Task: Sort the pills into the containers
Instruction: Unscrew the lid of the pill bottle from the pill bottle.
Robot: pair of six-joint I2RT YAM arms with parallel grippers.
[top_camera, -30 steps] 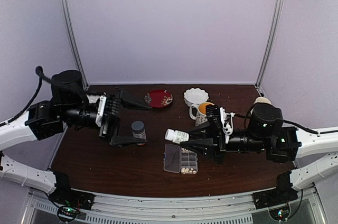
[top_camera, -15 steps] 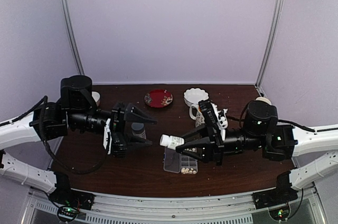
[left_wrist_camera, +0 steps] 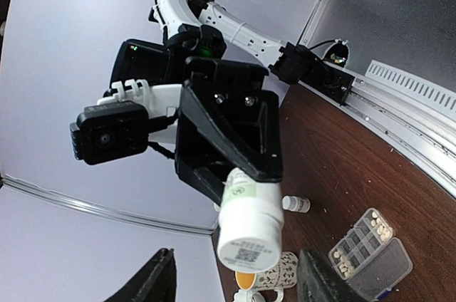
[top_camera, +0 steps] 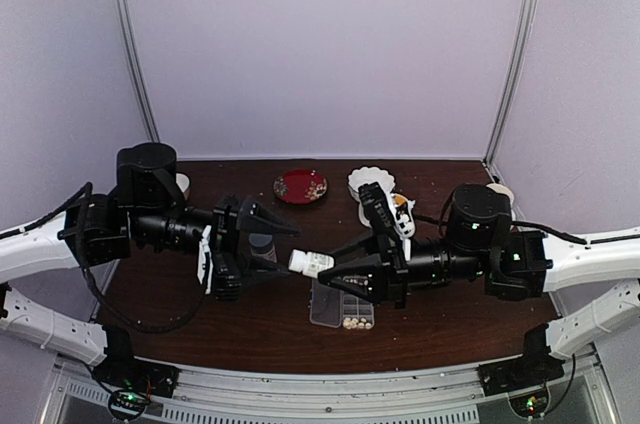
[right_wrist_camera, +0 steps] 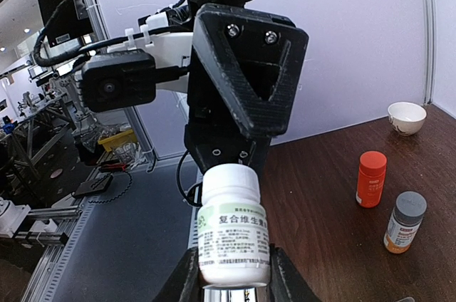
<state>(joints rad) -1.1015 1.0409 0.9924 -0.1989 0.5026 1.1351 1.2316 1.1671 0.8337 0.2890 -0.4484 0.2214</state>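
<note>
1. Over the middle of the dark table (top_camera: 200,324), two arms meet nose to nose around one white bottle (top_camera: 312,262).
2. On the right arm, the right gripper (top_camera: 338,266) has both jaws clamped on the body of the white bottle. It holds the bottle off the table with the cap pointing at the other arm. The right wrist view shows the labelled body pinched between the two fingers (right_wrist_camera: 187,277).
3. On the left arm, the left gripper (top_camera: 288,252) has its jaws apart, one finger on each side of the cap end. The left wrist view shows a gap on both sides, so neither finger touches the bottle.
4. Three bottles can be counted in the right wrist view: the held one, one orange bottle (right_wrist_camera: 371,179) and one grey-capped bottle (right_wrist_camera: 405,221). The last two stand upright just beside each other on the table.
5. One clear pill box (top_camera: 342,306) lies flat on the table below the held bottle, with its lid swung open to the side. It has two rows of cells (left_wrist_camera: 360,245).
6. The pills (top_camera: 352,322) lie in two clusters, one at each end of the box. They are too small to count.
7. At the back of the table are one red plate (top_camera: 301,185), one white bowl (top_camera: 371,180) and one mug (left_wrist_camera: 260,278). A small white cup (top_camera: 497,190) sits at the right edge and another at the left edge.
</note>
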